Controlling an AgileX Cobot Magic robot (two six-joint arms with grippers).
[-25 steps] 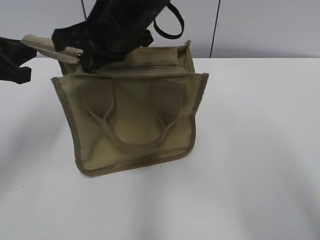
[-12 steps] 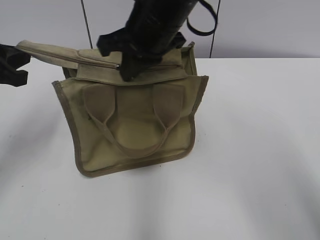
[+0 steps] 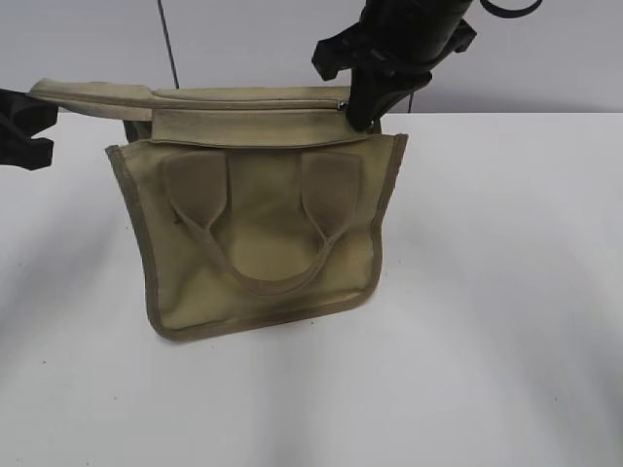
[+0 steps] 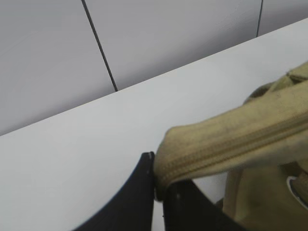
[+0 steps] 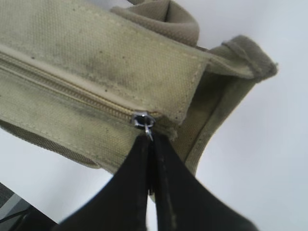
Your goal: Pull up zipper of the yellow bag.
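The yellow bag [image 3: 258, 229] stands upright on the white table, a khaki tote with olive binding and a looped handle on its front. Its zip line [image 3: 234, 105] runs along the top. My right gripper [image 3: 350, 109] is shut on the small silver zipper pull [image 5: 143, 120], which sits at the right end of the zip line. My left gripper [image 3: 34, 125] is shut on the left tip of the zip strip [image 4: 166, 154] and holds it stretched out past the bag's left edge. The zip teeth look closed along the whole visible length.
The white table [image 3: 487, 292] stretches in front and right of the bag. A pale panelled wall [image 3: 545, 49] with dark seams stands close behind. The right arm [image 3: 409, 29] hangs above the bag's right top corner.
My right gripper has drawn the zipper pull from the left part of the zip line across to its right end. The top strip now lies straight and taut. The left gripper stays put.
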